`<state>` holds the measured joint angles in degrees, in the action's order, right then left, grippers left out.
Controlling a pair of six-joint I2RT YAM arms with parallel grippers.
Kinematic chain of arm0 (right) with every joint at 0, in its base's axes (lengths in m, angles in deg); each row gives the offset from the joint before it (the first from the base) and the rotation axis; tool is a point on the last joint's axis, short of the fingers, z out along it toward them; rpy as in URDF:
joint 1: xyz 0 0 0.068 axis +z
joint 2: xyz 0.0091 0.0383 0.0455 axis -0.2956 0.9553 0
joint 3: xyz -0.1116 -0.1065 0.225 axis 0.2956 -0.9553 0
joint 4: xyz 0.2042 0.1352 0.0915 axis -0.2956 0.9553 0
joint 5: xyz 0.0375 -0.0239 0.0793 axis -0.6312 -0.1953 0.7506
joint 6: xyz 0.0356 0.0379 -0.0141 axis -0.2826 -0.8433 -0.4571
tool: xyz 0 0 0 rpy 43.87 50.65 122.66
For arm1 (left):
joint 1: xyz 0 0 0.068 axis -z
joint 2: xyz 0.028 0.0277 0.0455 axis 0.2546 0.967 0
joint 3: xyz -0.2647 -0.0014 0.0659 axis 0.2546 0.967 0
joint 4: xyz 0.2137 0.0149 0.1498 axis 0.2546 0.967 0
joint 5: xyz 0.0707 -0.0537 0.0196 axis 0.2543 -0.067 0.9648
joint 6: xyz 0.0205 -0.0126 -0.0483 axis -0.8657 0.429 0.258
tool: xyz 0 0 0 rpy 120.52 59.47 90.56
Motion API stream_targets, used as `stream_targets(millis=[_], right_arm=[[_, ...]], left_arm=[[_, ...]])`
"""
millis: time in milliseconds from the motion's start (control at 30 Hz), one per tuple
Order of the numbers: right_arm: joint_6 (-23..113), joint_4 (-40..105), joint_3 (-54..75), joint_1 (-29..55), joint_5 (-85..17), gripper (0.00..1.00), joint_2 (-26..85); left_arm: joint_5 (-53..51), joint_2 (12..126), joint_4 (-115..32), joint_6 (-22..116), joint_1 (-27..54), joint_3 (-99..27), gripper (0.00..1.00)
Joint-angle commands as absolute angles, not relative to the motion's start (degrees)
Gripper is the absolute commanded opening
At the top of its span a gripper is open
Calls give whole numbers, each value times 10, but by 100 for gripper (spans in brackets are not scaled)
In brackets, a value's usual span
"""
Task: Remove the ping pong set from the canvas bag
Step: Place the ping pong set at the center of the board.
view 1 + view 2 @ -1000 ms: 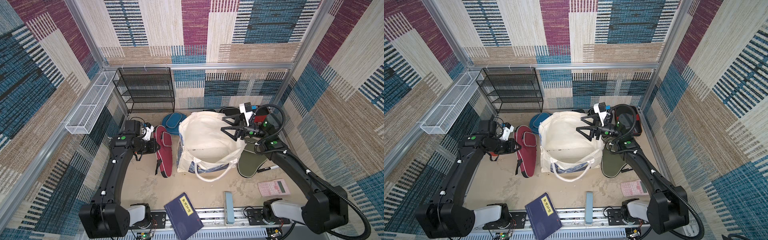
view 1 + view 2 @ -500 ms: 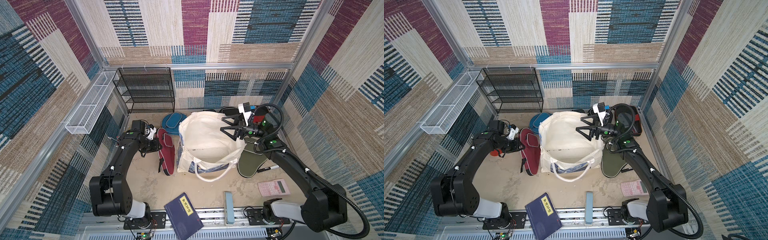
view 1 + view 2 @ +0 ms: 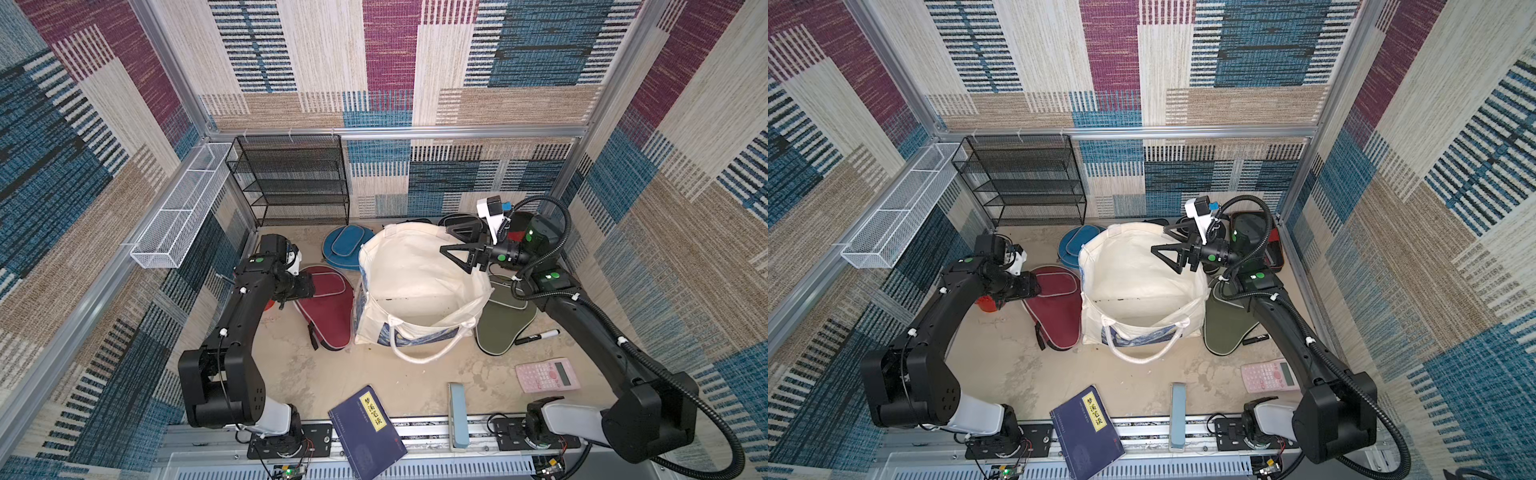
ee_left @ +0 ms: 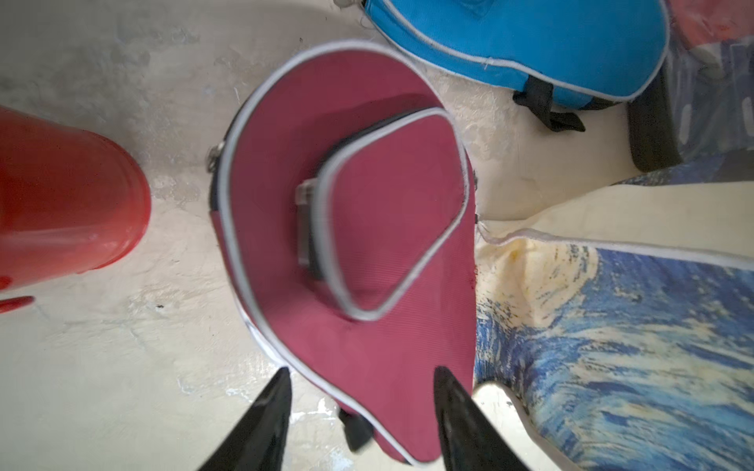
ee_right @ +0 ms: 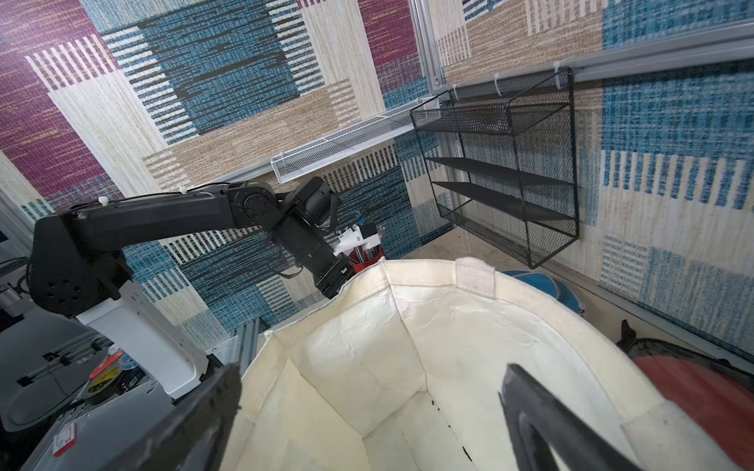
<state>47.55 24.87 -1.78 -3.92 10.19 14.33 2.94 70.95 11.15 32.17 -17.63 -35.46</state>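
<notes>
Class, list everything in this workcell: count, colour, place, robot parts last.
canvas bag: one, cream with blue print, centre
maroon cover: one, left of bag
blue cover: one, beyond maroon cover
olive green cover: one, right of bag
black case: one, red band, far right
calculator: one, pink, near right
marker: one, black, beside olive green cover
book: one, dark blue, front edge
block: one, light blue, front rail
cup: one, red, under left arm
shelf: one, black mesh, back wall
basket: one, white mesh, left wall
left gripper: one, black, jaws open over maroon cover
right gripper: one, black, jaws open over bag mouth
</notes>
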Motion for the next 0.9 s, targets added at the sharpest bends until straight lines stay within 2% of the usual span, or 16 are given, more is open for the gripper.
stream_targets(millis=[0,133,200,333,367,400,433,600,733,867], right_arm=[[527,317,0,-39,55,99,135],[561,367,23,-40,-20,99,121],[569,395,39,-48,-91,99,110],[553,399,35,-115,-182,99,87],[545,392,27,-139,-188,99,83],[537,384,17,-164,-193,99,78],[532,376,6,-180,-204,99,72],[556,340,-68,-203,-300,99,36],[512,273,-156,-221,-308,99,24],[496,195,-251,-221,-366,99,17]], left_arm=[[66,702,143,285,-176,-372,59],[56,673,153,280,-176,-390,62],[32,640,152,276,-174,-400,64],[-4,527,68,268,-159,-370,65],[-12,490,26,268,-157,-344,71],[-17,448,-32,272,-155,-304,96],[-19,409,-90,280,-152,-262,99],[9,283,-335,344,-150,-74,99],[81,282,-369,374,-150,-12,99],[197,313,-368,423,-150,18,99]])
